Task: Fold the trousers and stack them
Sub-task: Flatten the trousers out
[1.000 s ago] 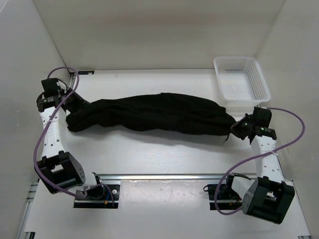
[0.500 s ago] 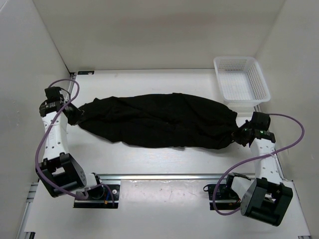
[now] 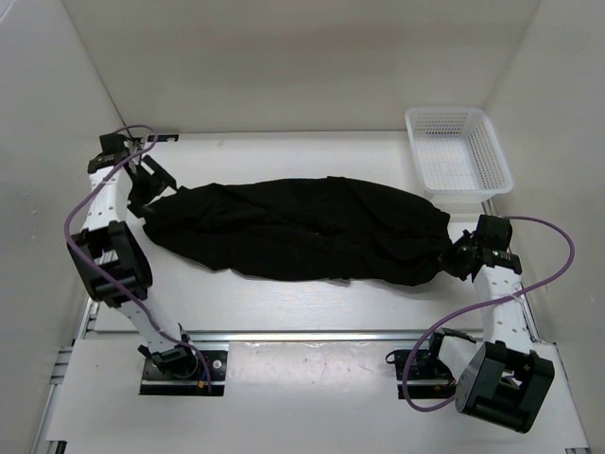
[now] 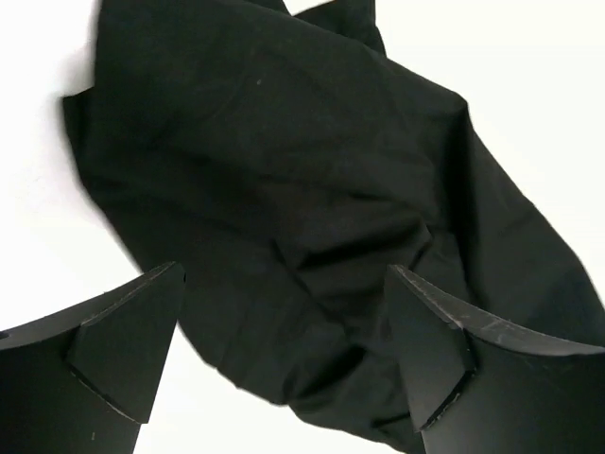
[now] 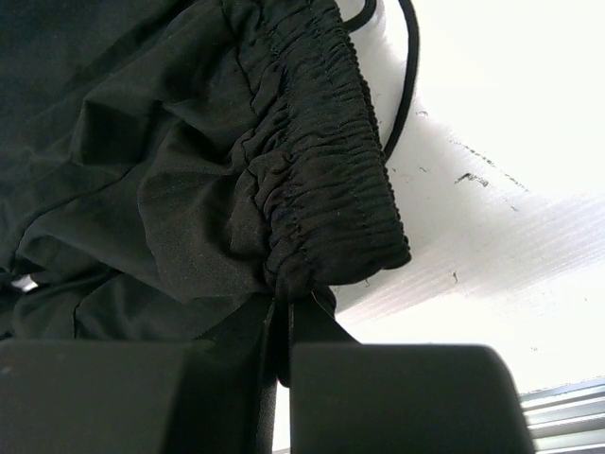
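Note:
The black trousers point(image 3: 302, 232) lie stretched across the table from left to right, wrinkled and bunched. My left gripper point(image 3: 153, 186) hovers over their left end, open and holding nothing. In the left wrist view the cloth point(image 4: 284, 189) lies below and between the spread fingertips point(image 4: 128, 350). My right gripper point(image 3: 457, 255) sits at the right end. It is shut on the gathered elastic waistband point(image 5: 326, 161), which bunches just ahead of the jaws point(image 5: 282, 331). A thin black drawstring point(image 5: 408, 85) loops beside the waistband.
A white mesh basket point(image 3: 492, 142) stands at the back right corner, just behind the right gripper. White walls close in the left, back and right sides. A metal rail point(image 3: 302, 336) with both arm bases runs along the near edge.
The left gripper has let go of the trousers' left end, opened wide and moved lower. The cloth has spread wider on the table. The right gripper stays shut on the waistband.

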`<state>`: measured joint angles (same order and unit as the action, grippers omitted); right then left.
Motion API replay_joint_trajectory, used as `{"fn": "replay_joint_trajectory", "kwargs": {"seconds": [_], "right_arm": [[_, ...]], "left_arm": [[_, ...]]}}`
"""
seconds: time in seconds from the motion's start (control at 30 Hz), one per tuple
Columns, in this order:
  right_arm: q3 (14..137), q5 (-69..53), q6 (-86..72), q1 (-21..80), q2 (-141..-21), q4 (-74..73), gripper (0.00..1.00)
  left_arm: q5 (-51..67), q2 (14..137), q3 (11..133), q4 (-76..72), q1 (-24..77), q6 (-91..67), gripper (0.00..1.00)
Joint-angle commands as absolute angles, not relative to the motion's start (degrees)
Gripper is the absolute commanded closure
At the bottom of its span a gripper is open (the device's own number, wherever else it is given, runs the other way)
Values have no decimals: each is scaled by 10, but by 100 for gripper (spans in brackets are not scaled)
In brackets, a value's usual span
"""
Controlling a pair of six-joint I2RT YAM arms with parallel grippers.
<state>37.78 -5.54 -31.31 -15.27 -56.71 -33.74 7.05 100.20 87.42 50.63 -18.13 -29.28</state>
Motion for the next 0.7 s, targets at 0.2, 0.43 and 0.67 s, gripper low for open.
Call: {"fn": "replay_joint_trajectory", "kwargs": {"seconds": [0.2,0.43,0.67], "right_arm": [[392,-72,-303,-154,-568,-333,100],[387,-67,-303,-154,-563,-338,100],[387,-62,-303,-154,-568,-338,100]], "left_arm": [[40,1141,926,513,-153,-291,15],[11,1124,982,519,-135,-291,90],[-22,1042,1088,541,-135,-291,90]]}}
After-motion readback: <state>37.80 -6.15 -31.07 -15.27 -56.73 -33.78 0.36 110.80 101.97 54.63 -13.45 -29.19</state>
